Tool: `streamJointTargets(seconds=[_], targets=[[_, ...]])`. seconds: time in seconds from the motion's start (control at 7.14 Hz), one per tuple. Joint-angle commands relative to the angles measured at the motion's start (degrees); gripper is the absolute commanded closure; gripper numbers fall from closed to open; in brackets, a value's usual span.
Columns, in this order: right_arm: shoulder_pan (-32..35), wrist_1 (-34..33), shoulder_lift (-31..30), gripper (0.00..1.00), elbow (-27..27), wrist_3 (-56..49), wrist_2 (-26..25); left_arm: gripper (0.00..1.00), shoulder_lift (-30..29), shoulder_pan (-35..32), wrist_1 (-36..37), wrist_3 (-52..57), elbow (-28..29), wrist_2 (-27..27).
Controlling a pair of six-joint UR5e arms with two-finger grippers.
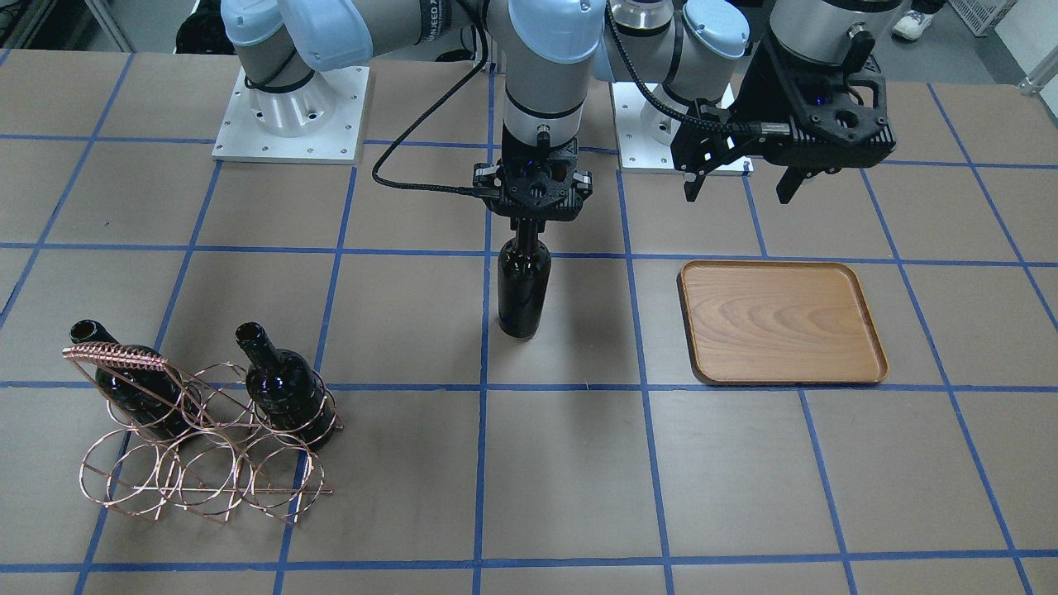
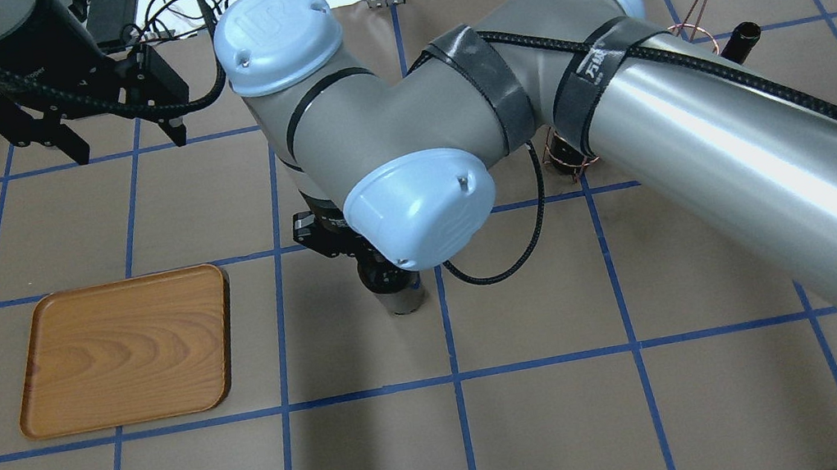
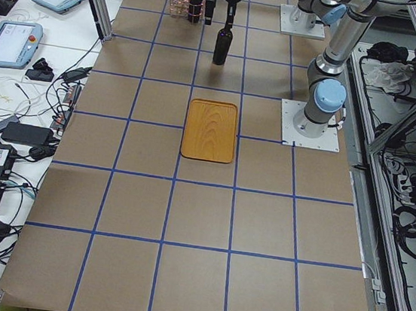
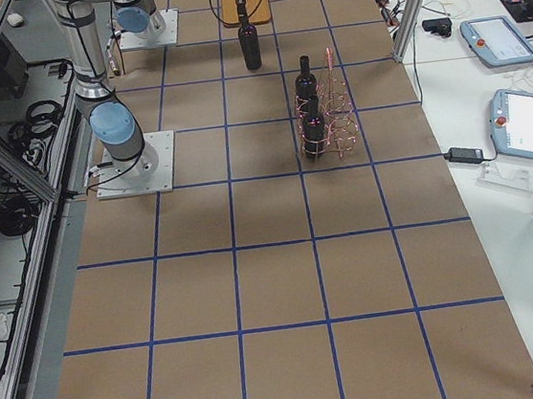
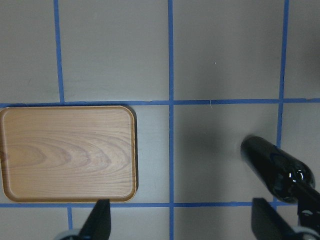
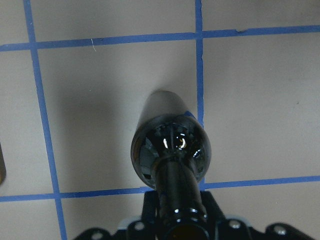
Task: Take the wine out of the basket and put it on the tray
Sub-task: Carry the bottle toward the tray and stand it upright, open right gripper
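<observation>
My right gripper (image 1: 533,221) is shut on the neck of a near-black wine bottle (image 1: 522,285). It holds the bottle upright at the table's middle, base at or just above the surface; I cannot tell which. The right wrist view shows that bottle (image 6: 170,150) from above. The wooden tray (image 1: 781,322) lies empty beside it, also in the overhead view (image 2: 124,349). My left gripper (image 1: 736,178) hangs open and empty high above the tray's far edge, near its bottle-side corner. The copper wire basket (image 1: 207,446) holds two more bottles (image 1: 281,388), tilted.
Blue tape lines grid the brown table. The left wrist view shows the tray (image 5: 67,152) and the held bottle (image 5: 275,167) a grid square apart. My right arm's long link (image 2: 703,143) hides most of the basket in the overhead view.
</observation>
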Motion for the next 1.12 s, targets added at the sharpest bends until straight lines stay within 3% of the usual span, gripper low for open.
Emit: streamJointTargets(seconds=[0.0, 0.42, 0.7, 0.98], targets=[[-0.06, -2.85, -0.28, 0.01, -0.41, 0.04, 0.30, 0.00, 0.80, -0.36, -0.09, -1.23, 0.05, -0.14], [-2.25, -2.77, -2.82, 0.00, -2.86, -1.97, -1.36, 0.00, 0.37, -0.18, 0.53, -1.58, -0.04, -0.75], [-7.85, -1.11, -6.51, 0.00, -5.42, -8.79, -2.86, 0.00, -0.51, -0.97, 0.97, -3.41, -0.12, -1.89], [-14.01, 2.13, -8.81, 0.00, -5.42, -16.01, -3.03, 0.00, -1.56, -6.13, 2.71, -9.38, -2.39, -1.63]])
